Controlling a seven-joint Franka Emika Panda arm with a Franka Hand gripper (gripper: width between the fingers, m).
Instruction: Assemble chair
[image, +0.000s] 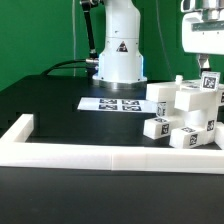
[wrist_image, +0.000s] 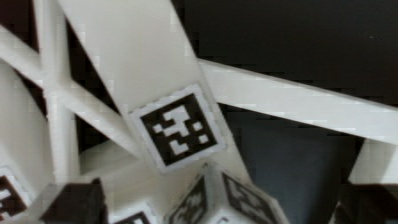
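Note:
The chair's white blocky parts, marked with black-and-white tags, stand grouped at the exterior view's right, with small cube-like pieces in front. My gripper hangs just above the tallest part of the group. In the wrist view, white slabs and bars cross close below me, one showing a large tag. My gripper is open. Its dark fingertips stand wide apart on either side of a tagged white piece, and a dark gap shows beside the piece. Nothing is held.
The marker board lies flat on the black table in front of the robot's white base. A long white border rail runs along the table's front edge and turns back at the exterior view's left.

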